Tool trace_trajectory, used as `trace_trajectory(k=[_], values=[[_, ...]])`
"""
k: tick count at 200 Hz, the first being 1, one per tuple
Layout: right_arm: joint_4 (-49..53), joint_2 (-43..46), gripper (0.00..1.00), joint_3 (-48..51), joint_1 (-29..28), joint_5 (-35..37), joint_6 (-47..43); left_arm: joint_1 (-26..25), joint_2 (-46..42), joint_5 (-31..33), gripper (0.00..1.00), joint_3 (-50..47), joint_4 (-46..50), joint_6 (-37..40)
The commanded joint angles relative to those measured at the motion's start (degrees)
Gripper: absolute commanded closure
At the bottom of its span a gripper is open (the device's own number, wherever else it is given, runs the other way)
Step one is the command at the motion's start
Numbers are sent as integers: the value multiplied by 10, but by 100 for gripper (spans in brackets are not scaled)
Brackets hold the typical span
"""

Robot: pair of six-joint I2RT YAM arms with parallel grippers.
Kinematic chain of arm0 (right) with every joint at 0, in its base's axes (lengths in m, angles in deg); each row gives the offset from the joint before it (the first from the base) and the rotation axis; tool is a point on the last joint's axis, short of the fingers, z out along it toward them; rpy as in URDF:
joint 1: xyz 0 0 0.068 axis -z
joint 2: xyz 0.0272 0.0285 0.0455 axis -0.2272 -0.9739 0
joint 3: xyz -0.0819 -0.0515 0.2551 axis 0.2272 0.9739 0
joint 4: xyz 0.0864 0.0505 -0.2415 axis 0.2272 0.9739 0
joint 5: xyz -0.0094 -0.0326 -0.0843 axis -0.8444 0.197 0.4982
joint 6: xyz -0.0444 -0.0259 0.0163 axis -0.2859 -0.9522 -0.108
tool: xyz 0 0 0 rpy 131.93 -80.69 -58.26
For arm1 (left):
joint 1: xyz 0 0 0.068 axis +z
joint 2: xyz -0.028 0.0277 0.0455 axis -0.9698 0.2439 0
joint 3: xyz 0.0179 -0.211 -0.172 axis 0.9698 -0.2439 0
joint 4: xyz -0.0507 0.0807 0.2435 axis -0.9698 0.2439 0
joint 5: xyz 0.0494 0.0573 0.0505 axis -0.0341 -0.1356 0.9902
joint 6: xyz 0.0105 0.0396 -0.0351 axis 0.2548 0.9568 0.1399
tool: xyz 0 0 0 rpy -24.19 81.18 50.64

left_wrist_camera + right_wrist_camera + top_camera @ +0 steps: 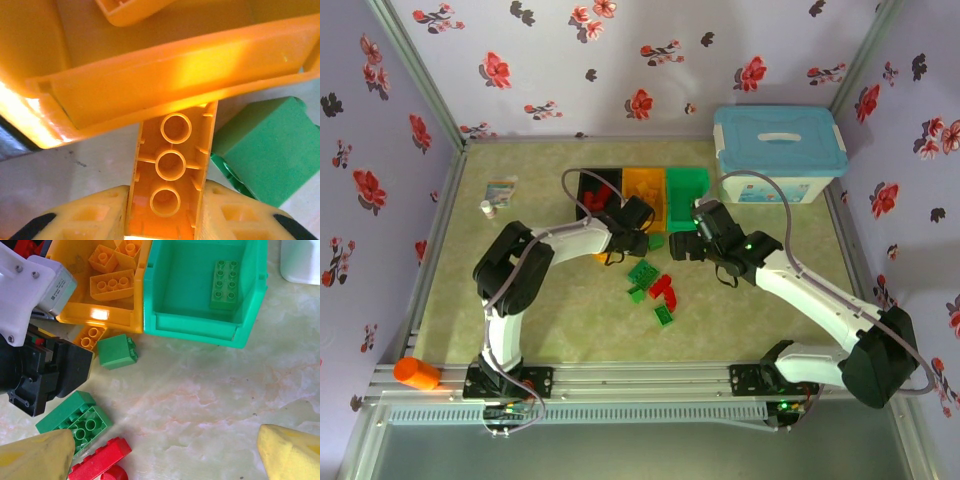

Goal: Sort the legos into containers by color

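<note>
Orange brick (172, 165), underside up with three round tubes, is clamped between the two yellow fingers (85, 217) of the left gripper (167, 205), far end right at the front lip of the orange bin (175, 65), outside it and not in it. Three bins in a row: black bin (612, 180), orange bin, green bin (195, 325). Right wrist view gives the contents: three orange legos (112, 285) in the orange bin, one flat green lego (223, 284) in the green bin. Top view adds red pieces (595, 200) in the black bin, too small to count. Loose on the table (210, 390) in the top view: five green bricks plus a red cluster (663, 288), count of red unclear. Green cube brick (116, 351) sits just beside the held orange one, seen in both wrist views. Right gripper (165, 445) has its fingers spread wide with nothing between them, over bare table near a green brick (75, 420) and a red brick (97, 460). Top view has the white box with blue lid (778, 155) far right and an orange cylinder (417, 373) at the near left rail
</note>
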Motion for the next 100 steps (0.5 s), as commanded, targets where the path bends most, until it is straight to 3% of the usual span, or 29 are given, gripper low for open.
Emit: trace_trajectory(k=[1,39,72,100], values=[[-7,14,6,1,6,3,5,-13,-27,10,70,-12,23,-11],[-10,21,6,5,6,6,5,-24,-95,12,70,-50,28,-30],[-15,22,6,9,6,-1,11,-18,-134,23,70,-16,42,-10],[-11,29,6,10,6,-5,15,0,-120,14,70,36,51,4]])
